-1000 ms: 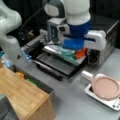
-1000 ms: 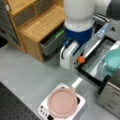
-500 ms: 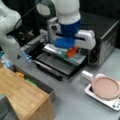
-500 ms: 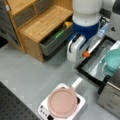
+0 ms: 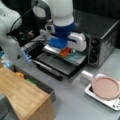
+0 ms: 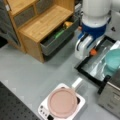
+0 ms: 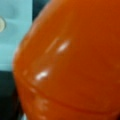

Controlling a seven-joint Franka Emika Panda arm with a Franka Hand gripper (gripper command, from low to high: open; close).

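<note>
1. Wooden and pale, a cabinet (image 5: 22,93) fills a front view's bottom left; its grey drawer (image 5: 37,83) stands open, with a yellow thing (image 5: 20,74) and a green thing (image 5: 32,81) inside. In a front view the same cabinet (image 6: 37,22) sits at top left, its drawer (image 6: 58,37) pulled out toward the floor.
2. The base of the white robot arm (image 5: 10,32) stands at a front view's left, apart from the work.
3. The toaster oven (image 5: 100,37) is at a front view's right, its door (image 5: 60,66) folded down flat in front of it. A teal plate (image 5: 76,58) lies at the oven's mouth; in a front view the plate (image 6: 113,61) shows at the right edge, over the black door (image 6: 96,65).
4. The gripper (image 5: 65,52) hangs low over the open door, under the white and blue wrist. Its fingers are pressed in on an orange object (image 5: 65,52), which shows just under the blue part and over the plate. In a front view the gripper (image 6: 93,51) has the orange object (image 6: 93,52) at its tip, over the door's near edge.
5. In the wrist view the orange object (image 7: 72,65) fills almost the whole frame, glossy and rounded, with a pale blue surface behind at the left.
6. A pink pan (image 5: 105,87) sits on a white electric hot plate (image 5: 112,103) at a front view's bottom right, well apart from the gripper; in a front view the pan (image 6: 62,102) is at the bottom centre.
</note>
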